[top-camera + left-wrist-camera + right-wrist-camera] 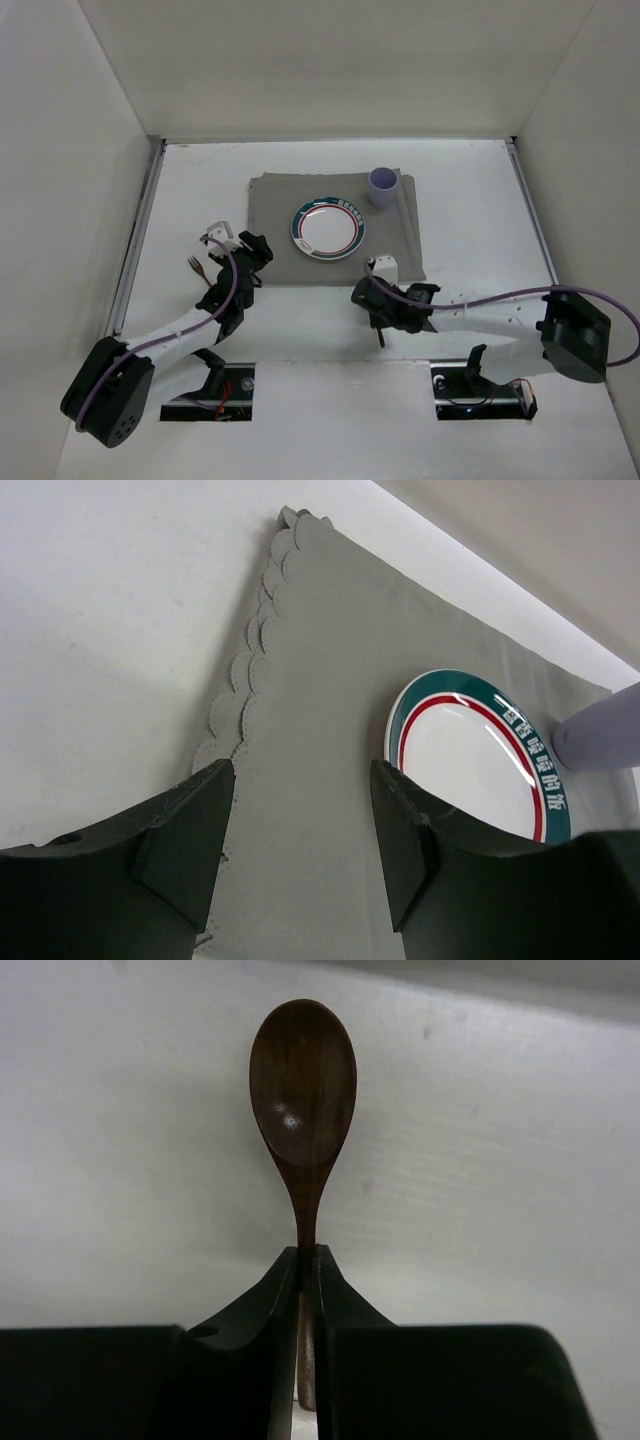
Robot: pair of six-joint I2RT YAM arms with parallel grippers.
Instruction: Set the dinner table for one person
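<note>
In the right wrist view my right gripper [308,1260] is shut on the thin handle of a dark wooden spoon [303,1090], whose bowl points away over the white dinner table [470,210]. From above, the right gripper [368,298] sits just below the front edge of the grey mat [290,215], and the end of the spoon [380,337] pokes out beneath it. A green-and-red rimmed white plate [328,230] lies on the mat, with a lilac cup [383,187] behind it. My left gripper [302,780] is open and holds nothing over the mat's scalloped left edge [250,670].
A small brown fork [197,270] lies on the table left of the mat, beside the left arm. Metal rails [140,235] run along both side edges, and white walls enclose the table. In the left wrist view the plate [480,760] and cup [605,735] lie to the right.
</note>
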